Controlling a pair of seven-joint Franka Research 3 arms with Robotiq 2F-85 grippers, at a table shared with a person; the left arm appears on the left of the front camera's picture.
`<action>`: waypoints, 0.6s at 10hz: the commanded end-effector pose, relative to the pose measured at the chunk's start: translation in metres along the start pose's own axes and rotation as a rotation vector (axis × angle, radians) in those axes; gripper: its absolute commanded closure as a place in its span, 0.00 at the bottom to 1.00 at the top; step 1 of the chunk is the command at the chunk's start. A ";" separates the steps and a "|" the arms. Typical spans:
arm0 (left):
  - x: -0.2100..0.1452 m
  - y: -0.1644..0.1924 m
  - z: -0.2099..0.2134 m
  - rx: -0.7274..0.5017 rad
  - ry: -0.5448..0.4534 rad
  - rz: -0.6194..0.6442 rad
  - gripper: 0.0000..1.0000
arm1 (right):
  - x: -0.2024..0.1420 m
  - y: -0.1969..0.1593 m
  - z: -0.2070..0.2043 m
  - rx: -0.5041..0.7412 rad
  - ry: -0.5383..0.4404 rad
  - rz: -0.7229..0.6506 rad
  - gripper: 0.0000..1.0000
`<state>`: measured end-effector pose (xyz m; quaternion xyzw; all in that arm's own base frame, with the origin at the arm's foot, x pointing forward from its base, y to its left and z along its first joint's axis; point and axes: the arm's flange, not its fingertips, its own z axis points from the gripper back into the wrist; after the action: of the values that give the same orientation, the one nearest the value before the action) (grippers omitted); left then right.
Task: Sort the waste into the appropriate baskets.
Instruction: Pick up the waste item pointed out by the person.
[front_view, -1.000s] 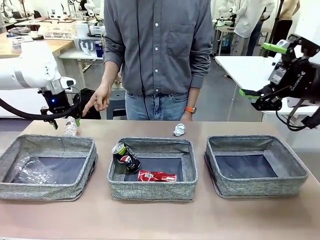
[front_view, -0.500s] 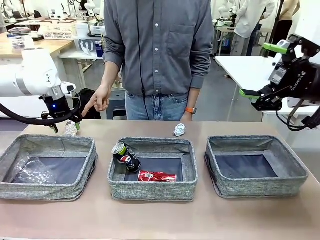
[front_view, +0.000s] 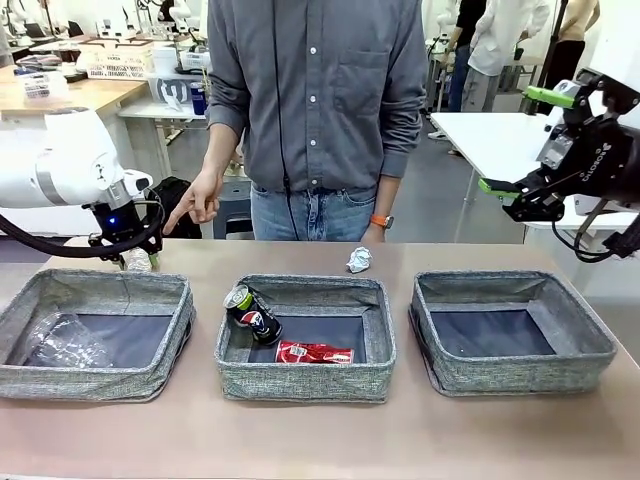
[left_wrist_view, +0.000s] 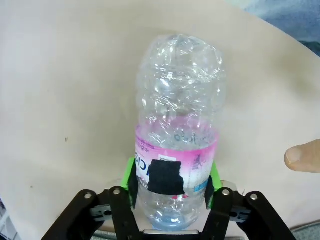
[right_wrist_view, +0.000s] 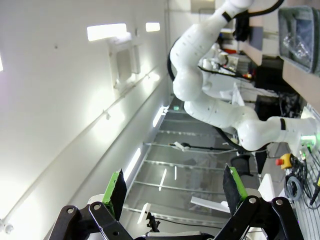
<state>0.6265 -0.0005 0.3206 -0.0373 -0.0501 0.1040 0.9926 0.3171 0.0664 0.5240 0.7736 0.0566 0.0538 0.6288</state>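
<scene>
Clear plastic bottle (left_wrist_view: 177, 115) with a pink label, at the far left of the table (front_view: 300, 440), just behind the left basket (front_view: 60, 380). The left gripper (left_wrist_view: 171, 182) clamps it at the label between green pads (left_wrist_view: 131, 182). Off to the right, the right gripper (front_view: 523, 141) is raised, jaws apart. A paper ball (front_view: 358, 260) lies behind the middle basket (front_view: 300, 385).

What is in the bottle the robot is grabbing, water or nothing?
Empty. The clear bottle in the left gripper is crumpled and see-through, with no liquid showing inside.
</scene>
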 end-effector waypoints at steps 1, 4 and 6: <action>-0.004 0.001 0.003 0.024 -0.002 0.009 0.59 | -0.001 0.004 -0.002 0.024 -0.001 0.011 0.00; -0.005 0.003 0.004 0.050 0.004 0.023 0.90 | -0.001 0.004 -0.002 0.024 -0.001 0.011 0.00; -0.014 0.008 0.025 0.095 -0.011 0.050 0.90 | -0.001 0.004 -0.002 0.024 -0.001 0.011 0.00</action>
<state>0.6218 0.0045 0.3340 -0.0227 -0.0521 0.1140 0.9919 0.3172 0.0664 0.5240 0.7736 0.0566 0.0538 0.6288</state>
